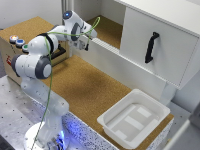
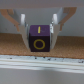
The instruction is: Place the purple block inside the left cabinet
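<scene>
Seen from the exterior view: cork-topped surface point(image 1: 85, 90) spread across mid-frame, bounded at 1 o'clock by a long white cabinet unit. Closed white door point(image 1: 157, 45) with black handle point(image 1: 151, 47) at 3 o'clock of that unit; left cabinet point(image 1: 107, 30), an open bay with cork-brown floor and low white front board, at 12 o'clock of the frame.

White Franka arm point(image 1: 37, 62) rising from a perforated metal base point(image 1: 15, 107) at 8 o'clock, folded at the elbow and reaching toward 12 o'clock, a green cable looped along its links. Wrist poised at the front edge of the open bay, just above the low board.

White plastic tub point(image 1: 134, 119) resting at 5 o'clock on the cork, well apart from the arm. Wooden box with coloured round buttons point(image 1: 17, 41) at 9 o'clock, behind the arm's shoulder.

From the wrist view: fingers point(image 2: 39, 33) closed partway, pads pressed against opposite sides of the purple block point(image 2: 39, 38), held clear of the cork below. Block dark purple, marked with a yellow ring and a smaller yellow mark on its visible faces. Cork band and white board edge visible beneath the block. Block itself too small to make out in the exterior view.
</scene>
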